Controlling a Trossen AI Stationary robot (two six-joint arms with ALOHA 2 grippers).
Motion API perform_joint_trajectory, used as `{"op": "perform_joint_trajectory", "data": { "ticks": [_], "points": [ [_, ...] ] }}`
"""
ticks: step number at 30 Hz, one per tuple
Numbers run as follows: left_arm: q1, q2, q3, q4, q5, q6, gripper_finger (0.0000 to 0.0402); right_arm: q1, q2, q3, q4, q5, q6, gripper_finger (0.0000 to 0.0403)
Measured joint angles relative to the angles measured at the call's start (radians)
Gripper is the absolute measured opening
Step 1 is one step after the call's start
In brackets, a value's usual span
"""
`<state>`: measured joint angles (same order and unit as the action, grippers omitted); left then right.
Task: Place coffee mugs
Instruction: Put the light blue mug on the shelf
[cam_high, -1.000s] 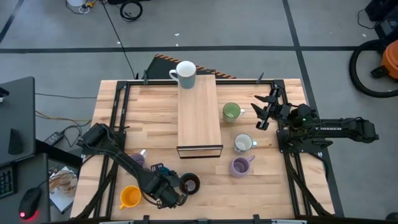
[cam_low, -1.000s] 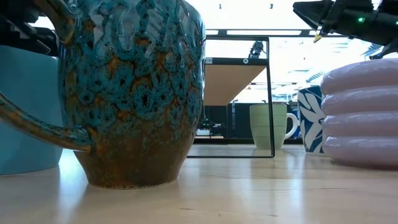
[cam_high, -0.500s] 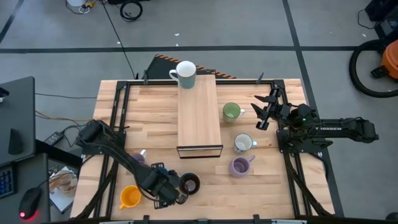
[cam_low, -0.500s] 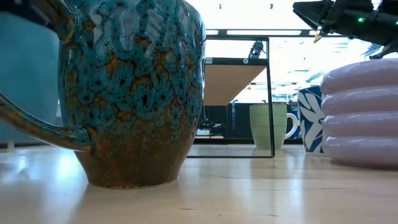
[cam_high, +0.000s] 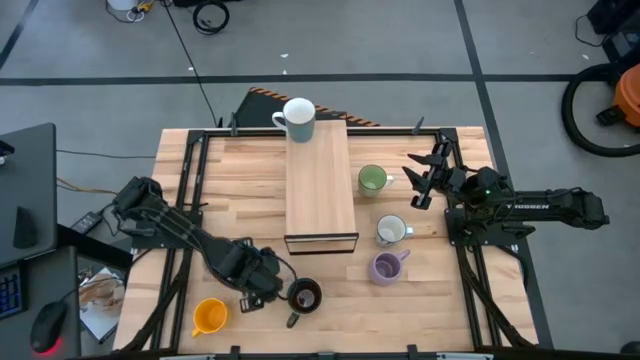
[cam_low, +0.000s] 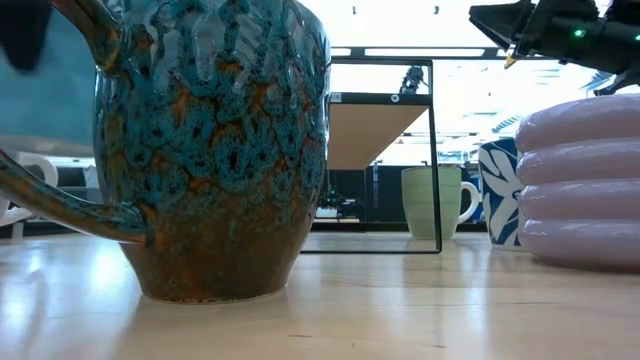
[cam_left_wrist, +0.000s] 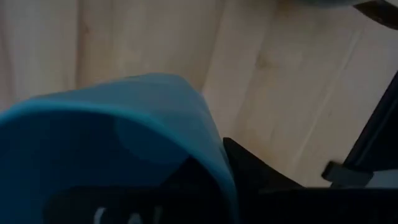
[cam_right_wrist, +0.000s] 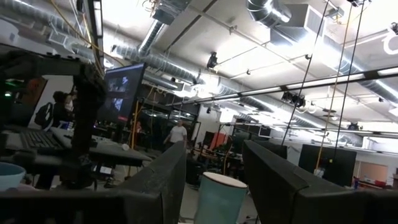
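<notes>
My left gripper (cam_high: 256, 280) hangs over the table's near left part, just left of the dark brown-black mug (cam_high: 305, 295), and is shut on the light blue mug (cam_left_wrist: 124, 118). That mug shows lifted at the low view's upper left (cam_low: 45, 90). The grey-blue mug (cam_high: 298, 118) stands on the far end of the wooden board (cam_high: 320, 185). Right of the board stand the green mug (cam_high: 372, 180), the patterned white mug (cam_high: 390, 230) and a lilac mug (cam_high: 385, 267). The orange mug (cam_high: 209, 316) sits near the near edge. My right gripper (cam_high: 420, 182) is open, held high just right of the green mug. My left gripper holds the light blue mug by its wall at the rim (cam_left_wrist: 208, 134). One dark finger (cam_left_wrist: 252, 168) lies against the outside of the wall, and a dark shape shows inside the hollow. In the low view the mug is lifted clear of the table.
The board stands on a black frame (cam_high: 321, 241) in the table's middle. Black rails run along the table's left (cam_high: 185, 190) and right (cam_high: 465, 250) sides. The dark mug (cam_low: 215, 150) and the lilac mug (cam_low: 580, 180) fill the low view's foreground.
My left gripper has risen and drawn back from the near edge toward the table's far left, away from the dark mug. The light blue mug, which stood on the table a second ago, has gone up with it and now hangs clear.
</notes>
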<state>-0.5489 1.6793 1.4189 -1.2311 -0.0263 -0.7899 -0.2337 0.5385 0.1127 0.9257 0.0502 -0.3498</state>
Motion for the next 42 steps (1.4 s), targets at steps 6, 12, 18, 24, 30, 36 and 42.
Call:
{"op": "perform_joint_trajectory", "data": {
  "ticks": [6, 12, 18, 24, 30, 36, 42],
  "points": [
    [0.073, -0.054, 0.002, -0.029, -0.023, 0.099, 0.003, 0.0, 0.0, 0.0, -0.007, 0.0, 0.01, 0.0165],
    [0.135, -0.113, 0.002, -0.153, -0.033, 0.178, 0.0029, 0.0, 0.003, 0.0, -0.008, 0.0, 0.038, 0.0165],
    [0.202, -0.179, 0.002, -0.185, -0.069, 0.309, 0.0029, 0.002, 0.024, 0.0, -0.011, -0.001, 0.069, 0.0165],
    [0.304, -0.199, 0.07, -0.255, -0.169, 0.505, 0.0029, 0.003, 0.06, 0.0, -0.015, -0.046, 0.155, 0.0165],
    [0.421, -0.201, 0.172, -0.285, -0.271, 0.768, 0.003, 0.003, 0.083, 0.0, -0.075, -0.078, 0.243, 0.0165],
    [0.529, -0.201, 0.208, -0.183, -0.32, 1.157, 0.003, 0.03, 0.084, 0.0, -0.156, -0.079, 0.336, 0.0165],
    [0.645, -0.186, 0.208, 0.011, -0.28, 1.428, 0.003, 0.103, 0.084, 0.0, -0.179, -0.08, 0.384, 0.0165]
  ]
}}
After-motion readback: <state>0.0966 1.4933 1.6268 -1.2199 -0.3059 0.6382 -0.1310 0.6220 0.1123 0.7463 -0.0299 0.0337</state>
